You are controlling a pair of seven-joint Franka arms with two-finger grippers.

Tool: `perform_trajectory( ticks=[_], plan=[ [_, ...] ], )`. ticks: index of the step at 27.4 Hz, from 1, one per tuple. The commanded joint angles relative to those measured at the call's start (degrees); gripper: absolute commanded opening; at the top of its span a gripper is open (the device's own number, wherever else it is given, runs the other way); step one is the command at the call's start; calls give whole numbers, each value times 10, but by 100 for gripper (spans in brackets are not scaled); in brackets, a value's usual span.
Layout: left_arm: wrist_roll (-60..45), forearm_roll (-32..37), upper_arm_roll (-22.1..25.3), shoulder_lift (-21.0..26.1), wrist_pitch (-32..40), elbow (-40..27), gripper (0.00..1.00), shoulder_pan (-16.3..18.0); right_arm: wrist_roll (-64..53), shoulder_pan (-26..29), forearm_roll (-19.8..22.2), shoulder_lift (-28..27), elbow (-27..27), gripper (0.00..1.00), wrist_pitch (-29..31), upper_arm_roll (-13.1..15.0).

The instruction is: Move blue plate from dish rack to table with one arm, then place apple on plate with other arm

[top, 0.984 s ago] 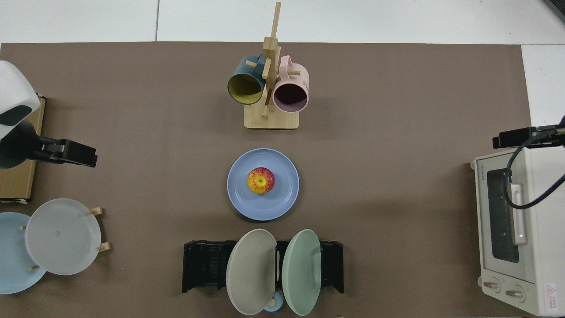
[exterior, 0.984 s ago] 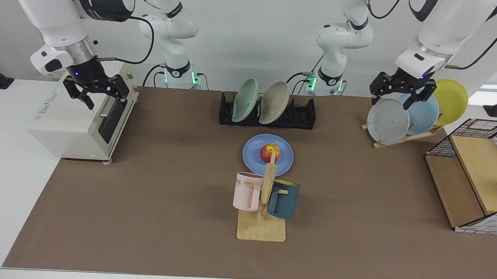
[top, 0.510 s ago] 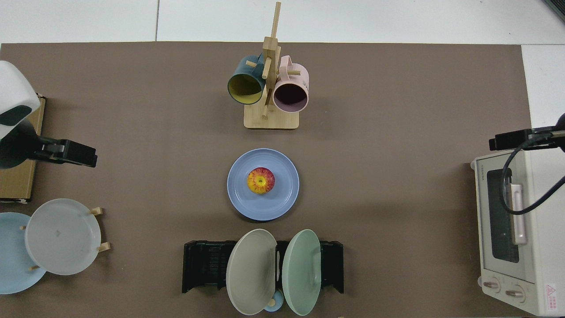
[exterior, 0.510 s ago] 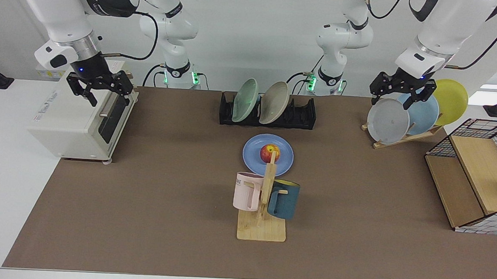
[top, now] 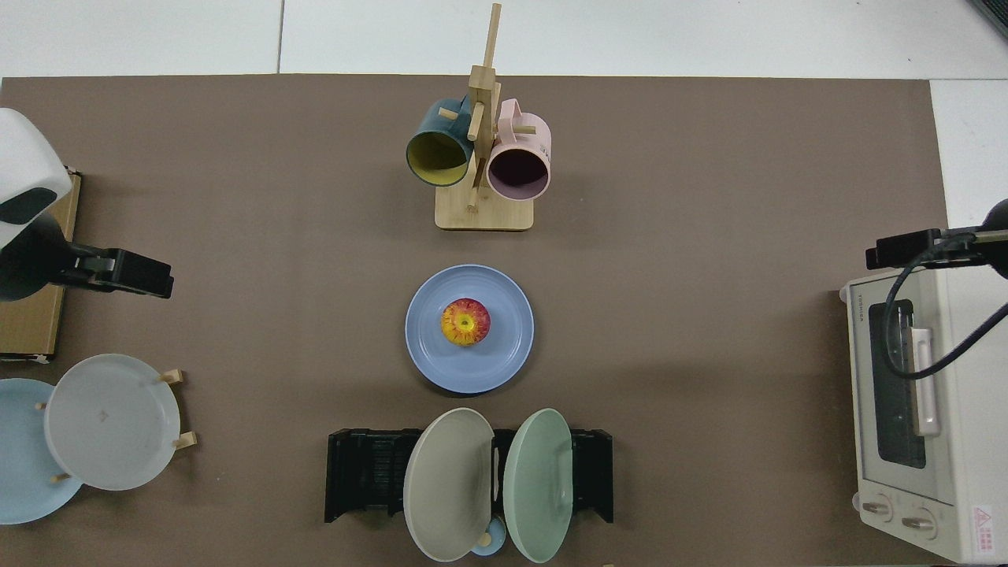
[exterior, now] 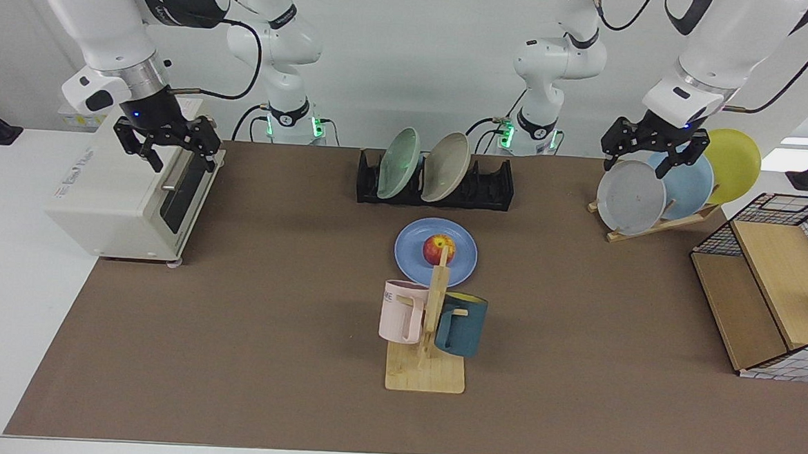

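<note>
The blue plate (exterior: 411, 253) (top: 504, 350) lies flat on the table's brown mat (exterior: 268, 317), just in front of the black dish rack (exterior: 489, 186) (top: 366, 472). The red and yellow apple (exterior: 437, 248) (top: 465, 321) rests at the plate's middle. My right gripper (exterior: 179, 156) (top: 894, 250) hovers open and empty over the toaster oven, far from the plate. Also open and empty, my left gripper (exterior: 635, 163) (top: 146, 273) hangs above the bare mat beside the wire-sided shelf.
A green plate (exterior: 399, 154) and a beige plate (exterior: 446, 157) stand in the rack. A mug tree (exterior: 428, 325) with pink and dark blue mugs stands before the plate. Toaster oven (exterior: 122, 191), wooden stand (exterior: 653, 223) with grey, pale blue and yellow plates, wire-sided shelf (exterior: 767, 287).
My right gripper has drifted a little up and toward the table's middle over the toaster oven. The left arm, plate and apple have not moved.
</note>
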State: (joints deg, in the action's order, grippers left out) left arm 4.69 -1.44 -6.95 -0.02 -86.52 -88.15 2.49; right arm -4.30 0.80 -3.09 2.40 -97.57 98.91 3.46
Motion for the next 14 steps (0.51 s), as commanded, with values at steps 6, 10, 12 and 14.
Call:
perform_trajectory(
  ticks=[6,10,12,14],
  plan=[
    [-4,3,1,-2,15,9,100,1,15,-46,16,-36,60,100,-34,40],
    [-5,3,0,-2,15,9,100,1,17,-48,12,-40,60,100,-33,48],
    [-4,3,0,-2,15,9,100,1,28,-48,10,-42,60,100,-34,48],
    [-5,3,1,-2,15,9,100,1,41,-49,10,-42,60,100,-35,49]
  ],
)
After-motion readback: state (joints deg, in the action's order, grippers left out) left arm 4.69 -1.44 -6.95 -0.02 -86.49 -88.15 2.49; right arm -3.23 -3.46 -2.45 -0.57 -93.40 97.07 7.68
